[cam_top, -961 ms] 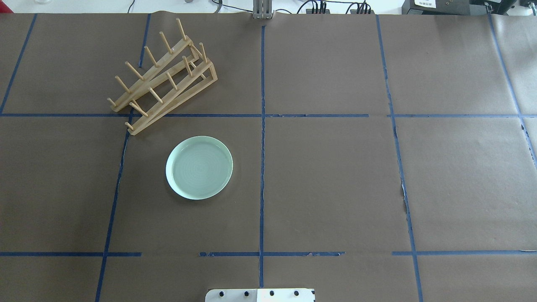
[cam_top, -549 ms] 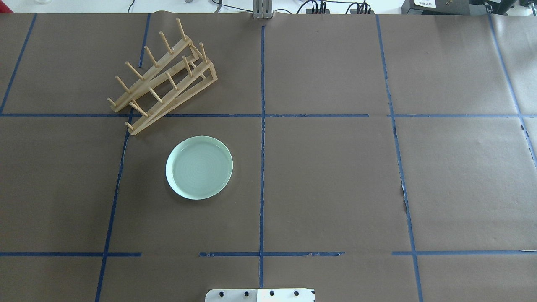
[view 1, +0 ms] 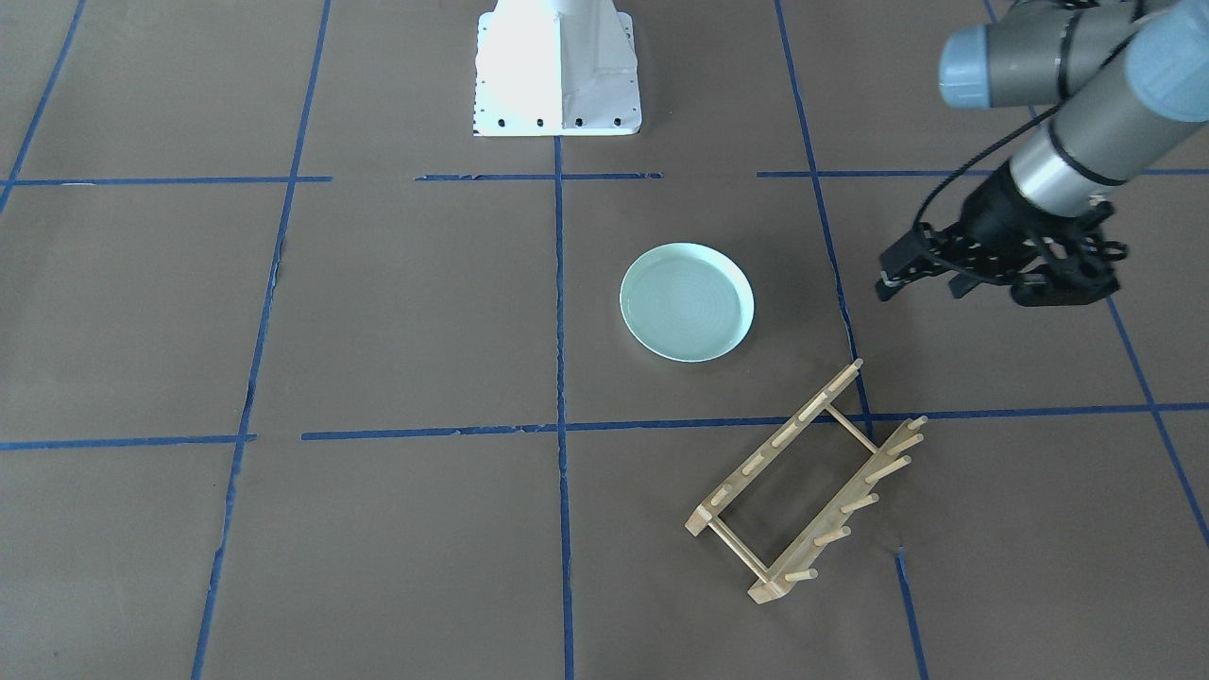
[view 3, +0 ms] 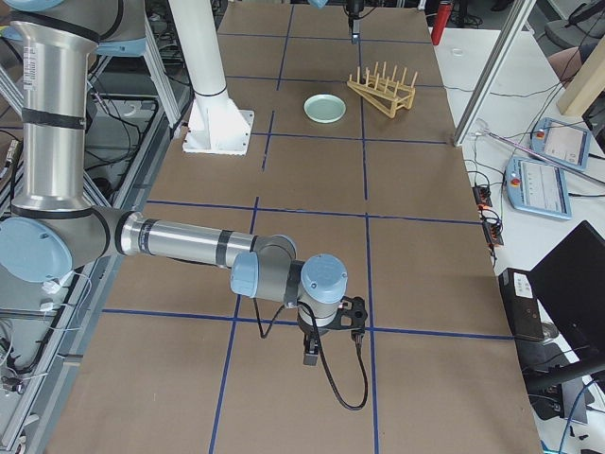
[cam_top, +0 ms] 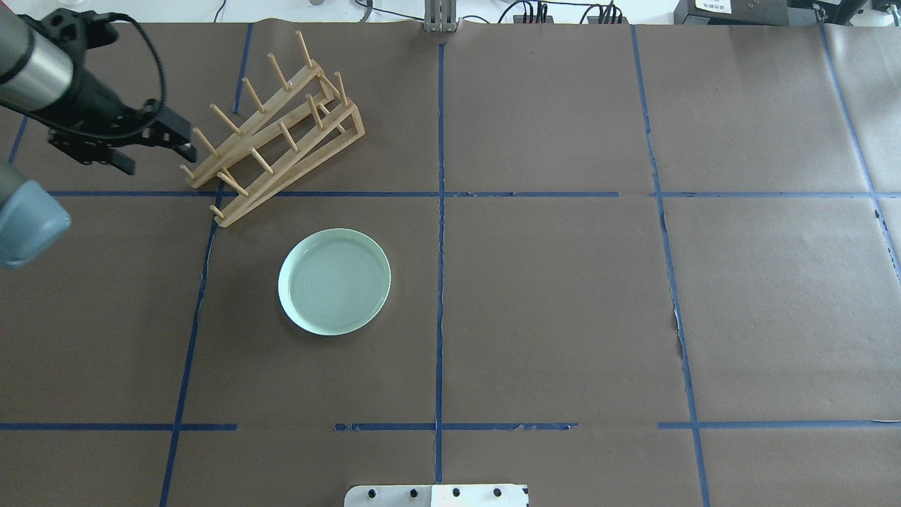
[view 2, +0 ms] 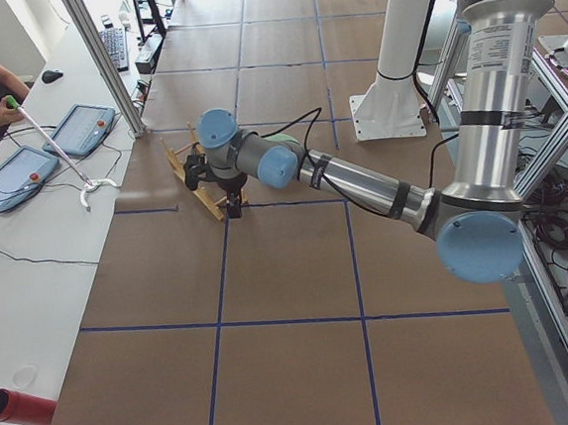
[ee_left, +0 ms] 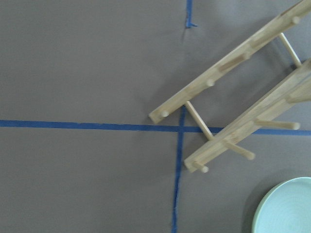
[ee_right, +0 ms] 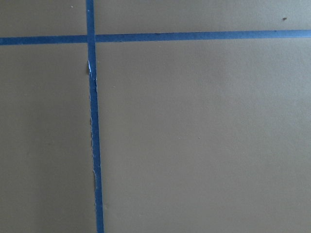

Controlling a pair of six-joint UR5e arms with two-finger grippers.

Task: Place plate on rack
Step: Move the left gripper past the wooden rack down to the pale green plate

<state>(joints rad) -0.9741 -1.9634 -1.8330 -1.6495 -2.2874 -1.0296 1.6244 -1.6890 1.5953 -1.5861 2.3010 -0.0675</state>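
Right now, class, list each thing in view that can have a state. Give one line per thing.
plate: flat on the table, right side up, empty, apart from the rack.
rack: standing with pegs up, no plate in it.
left gripper: open, holding nothing, beside the rack's end.
right gripper: far from the plate; open or shut cannot be told.

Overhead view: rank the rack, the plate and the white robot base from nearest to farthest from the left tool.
1. rack, just right of the left tool, toward the table's far edge.
2. plate, closer to the robot, left of centre.
3. white base, at the bottom edge.
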